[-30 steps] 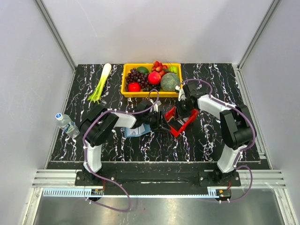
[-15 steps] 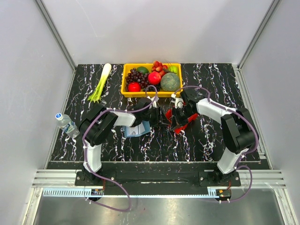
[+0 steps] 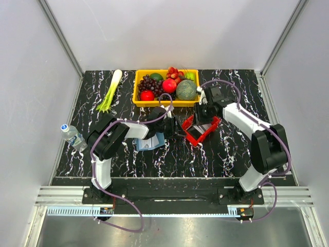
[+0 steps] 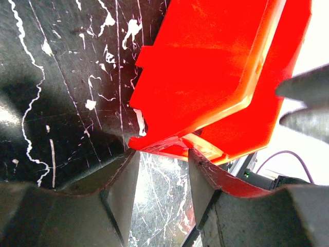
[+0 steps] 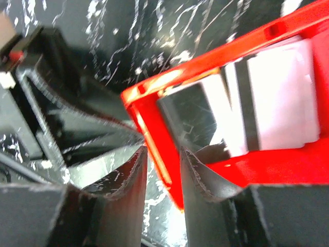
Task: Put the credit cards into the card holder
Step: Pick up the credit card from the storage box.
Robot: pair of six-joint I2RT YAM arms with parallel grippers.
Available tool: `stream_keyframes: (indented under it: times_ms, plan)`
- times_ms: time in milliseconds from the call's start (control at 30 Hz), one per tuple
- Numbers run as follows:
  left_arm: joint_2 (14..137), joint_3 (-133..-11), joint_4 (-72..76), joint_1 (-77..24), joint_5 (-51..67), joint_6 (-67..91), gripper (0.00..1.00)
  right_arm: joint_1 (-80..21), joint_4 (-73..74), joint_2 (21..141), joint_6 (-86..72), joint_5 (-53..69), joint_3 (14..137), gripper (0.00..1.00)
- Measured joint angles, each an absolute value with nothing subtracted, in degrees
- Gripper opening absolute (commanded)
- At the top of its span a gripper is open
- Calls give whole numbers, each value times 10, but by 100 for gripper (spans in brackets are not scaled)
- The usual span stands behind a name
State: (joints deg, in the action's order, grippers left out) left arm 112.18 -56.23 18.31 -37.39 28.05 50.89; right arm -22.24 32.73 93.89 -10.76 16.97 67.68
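Note:
The red tray point(image 3: 200, 129) lies tilted at mid-table with the credit cards point(image 3: 195, 135) inside. My right gripper point(image 3: 203, 118) is partly open at the tray's far rim; in the right wrist view the red wall point(image 5: 154, 139) runs between its jaws point(image 5: 162, 157), and white and dark cards point(image 5: 267, 103) lie in the tray. My left gripper point(image 3: 177, 127) is open at the tray's left side; in the left wrist view the tray's corner point(image 4: 164, 144) sits just ahead of its fingertips point(image 4: 163, 154). The blue card holder point(image 3: 151, 143) lies partly under the left arm.
A yellow crate point(image 3: 135, 95) of fruit stands at the back, just beyond the tray. A green leek point(image 3: 110, 91) lies at back left. A water bottle point(image 3: 72, 135) lies at the table's left edge.
My right gripper swung left with the tray, tipping it up, then moved back right and away from me. The tray now lies more open. The left gripper stayed beside it.

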Motion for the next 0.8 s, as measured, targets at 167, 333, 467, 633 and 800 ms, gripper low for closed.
stream_keyframes:
  times_ms: [167,333,467,633,800]
  plan:
    - [1122,-562,187,-374,280,509,47,-196,312,995,-94,152,706,43]
    - [1122,-562,190,-374,280,509,47,-195,316,1047,-85,152,706,45]
    - [1122,-562,190,-374,280,509,47,-195,316,1052,-80,161,705,45]
    - [1122,-562,191,-374,280,509,47,-195,318,1062,-72,177,705,38]
    - [1122,-562,192,-374,281,510,47,-195,325,1065,-69,203,704,34]
